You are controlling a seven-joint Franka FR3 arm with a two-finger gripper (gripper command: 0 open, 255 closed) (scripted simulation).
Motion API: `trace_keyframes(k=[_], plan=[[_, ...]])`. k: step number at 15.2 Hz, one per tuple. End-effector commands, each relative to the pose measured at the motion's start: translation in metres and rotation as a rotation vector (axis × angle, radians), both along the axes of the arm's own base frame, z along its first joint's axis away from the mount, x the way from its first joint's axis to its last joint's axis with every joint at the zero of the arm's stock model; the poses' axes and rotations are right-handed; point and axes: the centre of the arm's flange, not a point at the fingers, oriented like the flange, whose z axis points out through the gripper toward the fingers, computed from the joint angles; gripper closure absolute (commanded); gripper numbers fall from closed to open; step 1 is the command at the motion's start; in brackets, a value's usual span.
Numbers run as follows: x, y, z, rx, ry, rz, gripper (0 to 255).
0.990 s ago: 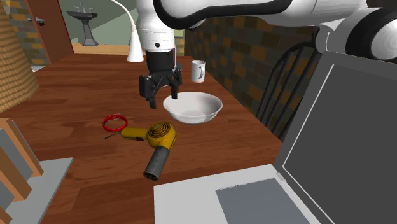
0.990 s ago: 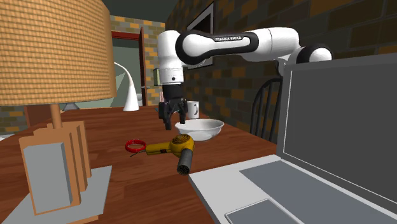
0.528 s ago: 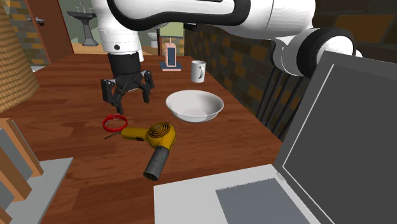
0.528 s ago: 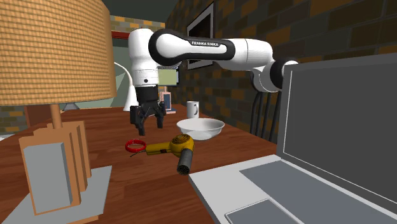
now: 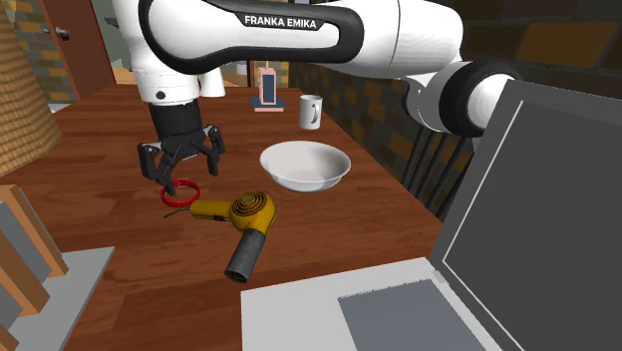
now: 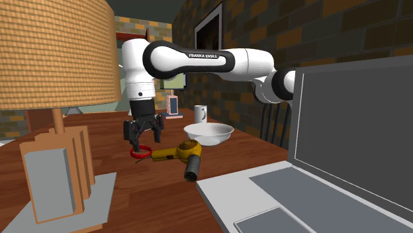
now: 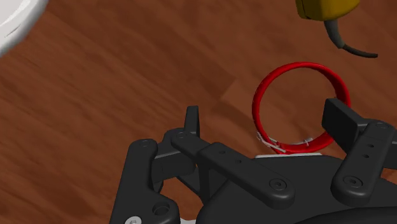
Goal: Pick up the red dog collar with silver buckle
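Observation:
The red dog collar [image 5: 181, 191] lies as a small ring flat on the wooden table [image 5: 90, 170], just beside the handle end of a yellow hair dryer [image 5: 245, 215]. My black gripper [image 5: 182, 172] hangs open a little above it, pointing down. From the second exterior view the gripper [image 6: 145, 139] stands right over the collar [image 6: 140, 153]. In the wrist view the gripper [image 7: 264, 118] has its fingers wide apart; the collar [image 7: 257, 105], with a pale buckle at its near side, lies on the table close to one finger [image 7: 337, 118].
A white bowl [image 5: 304, 167] sits to the shoulder view's right of the collar, with a white mug [image 5: 311, 110] behind it. An open grey laptop [image 5: 518, 249] stands at the front right. A woven-shade lamp [image 6: 53, 53] on a wooden base stands at the second exterior view's left.
The arm has swung from beside the bowl toward the shoulder view's left and come down over the collar. The fingers have stayed open; the collar and hair dryer have not moved.

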Motion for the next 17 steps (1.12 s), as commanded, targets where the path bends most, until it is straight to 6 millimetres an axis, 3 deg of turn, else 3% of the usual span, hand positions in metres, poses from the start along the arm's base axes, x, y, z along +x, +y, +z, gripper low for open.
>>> trace_keyframes(k=[1, 3, 4, 13, 17], plan=[[-0.001, -0.001, -0.010, 0.000, 0.000, 0.000, 0], [-0.001, -0.001, -0.013, 0.000, 0.000, 0.000, 0], [0.000, -0.001, -0.013, 0.000, 0.000, 0.000, 255], [-0.001, -0.001, -0.013, 0.000, 0.000, 0.000, 255], [-0.001, -0.001, 0.008, 0.000, 0.000, 0.000, 255]])
